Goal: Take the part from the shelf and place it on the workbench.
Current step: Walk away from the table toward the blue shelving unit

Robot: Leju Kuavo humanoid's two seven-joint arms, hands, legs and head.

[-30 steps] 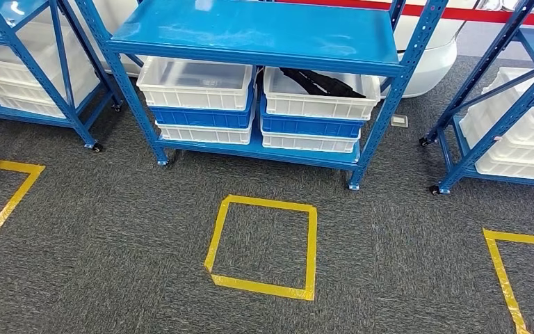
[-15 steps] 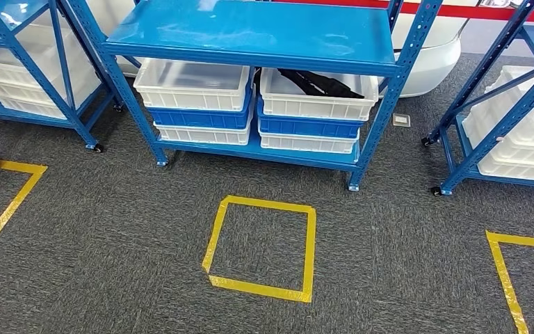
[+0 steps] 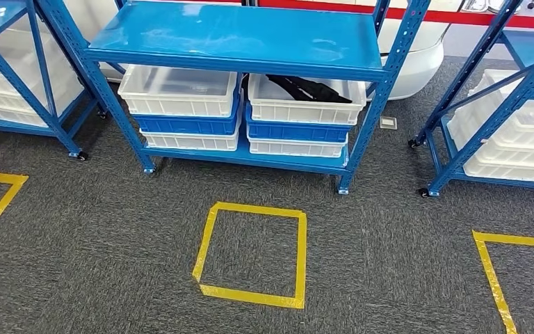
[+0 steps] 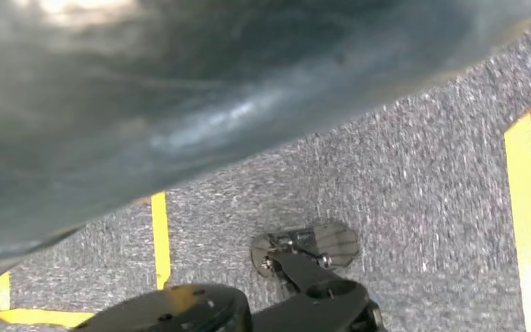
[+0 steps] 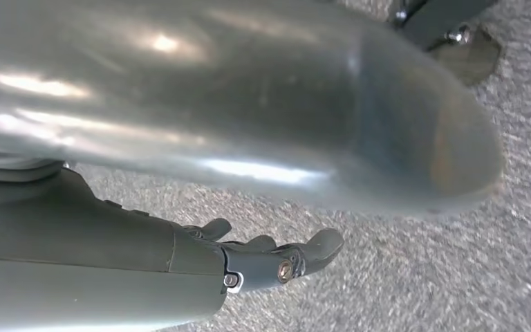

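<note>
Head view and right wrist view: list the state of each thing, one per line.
Black part: lying in right top bin, not yet taken.
Right top bin: stacked on right blue bin.
Left top bin: stacked on left blue bin.
Right robot hand: fingers apart, holding nothing.

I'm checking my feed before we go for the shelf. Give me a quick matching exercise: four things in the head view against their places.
Things:
1. black part
2. left top white bin
3. full yellow tape square
4. blue shelf board

Places:
A. on the carpet in front of the middle shelf
B. above both bin stacks
C. in the right top white bin
D. on a blue bin, left stack

Pairs: 1-C, 2-D, 3-A, 4-B
</note>
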